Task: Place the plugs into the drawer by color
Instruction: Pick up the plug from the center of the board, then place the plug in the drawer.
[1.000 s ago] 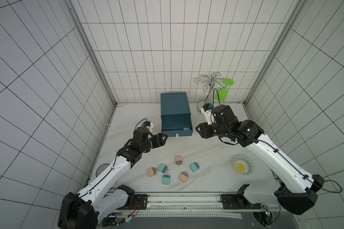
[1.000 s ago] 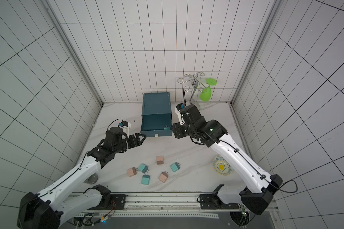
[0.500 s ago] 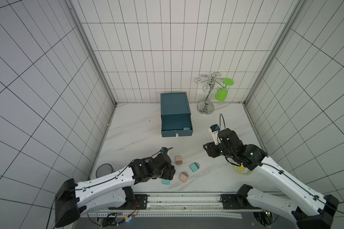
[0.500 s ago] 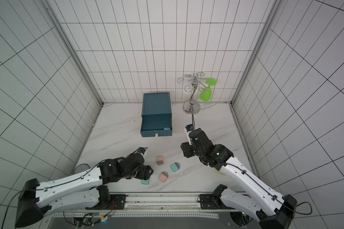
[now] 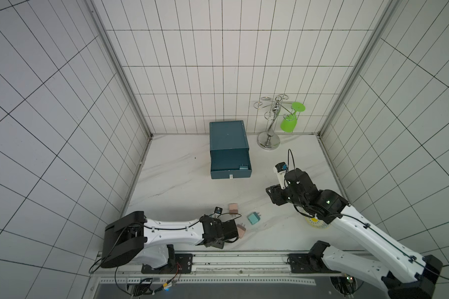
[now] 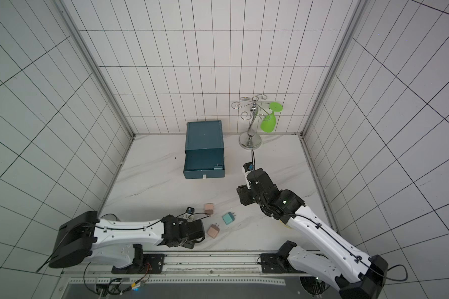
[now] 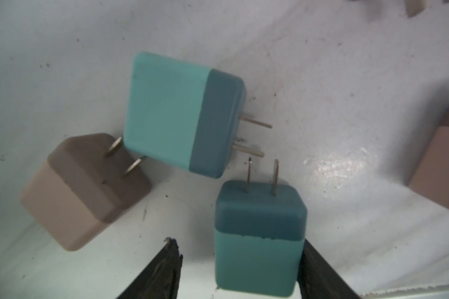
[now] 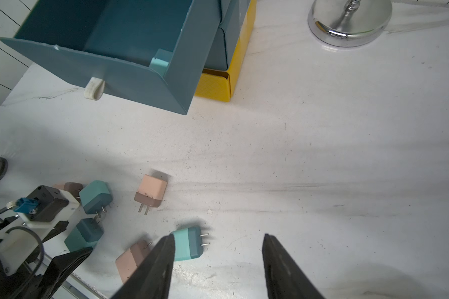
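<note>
- Jaws of my left gripper [image 7: 237, 240] stand apart, low at the front of the table [image 5: 176, 181], astride the nearest teal plug [image 7: 259, 259]. One finger [image 7: 319, 274] touches its side and the other stands off it. Its prongs point away from my wrist.
- Just beyond it lie a second teal plug [image 7: 166, 111] and a shadowed tan plug [image 7: 75, 196], whose prongs rest against the teal body.
- Further right on the table lie a far tan plug [image 5: 233, 207], a near tan plug [image 5: 242, 231] and a loose teal plug [image 5: 253, 219], each apart from the others.
- Behind them, the blue drawer [image 5: 230, 176] stands pulled out of its cabinet [image 5: 227, 134], with a stowed teal plug [image 5: 243, 167] in its front right corner.
- My right gripper [image 8: 218, 236] hangs above the table right of the drawer, jaws parted and empty.
- At the back right, a chrome stemware stand [image 5: 268, 142] carries a green glass [image 5: 288, 124] upside down.
</note>
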Available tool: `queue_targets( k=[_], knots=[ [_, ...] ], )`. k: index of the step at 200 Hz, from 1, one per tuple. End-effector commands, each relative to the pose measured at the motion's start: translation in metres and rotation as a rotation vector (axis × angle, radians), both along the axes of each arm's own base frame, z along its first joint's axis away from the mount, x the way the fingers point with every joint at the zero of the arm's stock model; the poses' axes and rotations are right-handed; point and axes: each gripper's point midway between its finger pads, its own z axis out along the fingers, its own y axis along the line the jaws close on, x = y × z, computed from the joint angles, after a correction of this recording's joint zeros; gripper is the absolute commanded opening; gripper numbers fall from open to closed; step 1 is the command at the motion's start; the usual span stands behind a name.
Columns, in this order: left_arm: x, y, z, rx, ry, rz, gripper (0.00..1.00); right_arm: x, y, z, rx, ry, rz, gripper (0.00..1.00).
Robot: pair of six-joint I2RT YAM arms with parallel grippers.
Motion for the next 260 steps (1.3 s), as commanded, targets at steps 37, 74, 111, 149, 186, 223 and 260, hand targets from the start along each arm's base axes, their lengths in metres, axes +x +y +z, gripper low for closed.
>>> queue_targets(
  k=[37,74,111,149,186,223,260],
  knots=[
    [0.012,-0.024,-0.014,0.016,-0.03,-0.004,0.44,0.005,-0.001,-0.016,-0.032,0.016,-0.012,0.58],
    [0.011,-0.022,-0.006,0.0,-0.032,0.001,0.31,0.004,0.003,-0.018,-0.022,0.027,0.0,0.58],
    [0.022,-0.061,0.057,-0.233,-0.097,-0.084,0.12,-0.012,0.031,-0.01,0.113,0.077,0.142,0.57],
    [0.055,-0.083,0.167,-0.638,-0.218,-0.142,0.09,-0.052,0.065,0.022,0.33,0.111,0.415,0.57],
    [0.091,-0.053,0.228,-0.936,-0.343,-0.087,0.03,-0.077,0.08,0.043,0.467,0.13,0.573,0.61],
    [0.101,-0.051,0.25,-0.968,-0.361,-0.1,0.02,-0.071,0.083,0.036,0.454,0.147,0.549,0.61],
    [0.152,-0.032,0.268,-0.658,-0.462,0.017,0.02,-0.039,0.055,0.024,0.329,0.04,0.329,0.6]
  ],
)
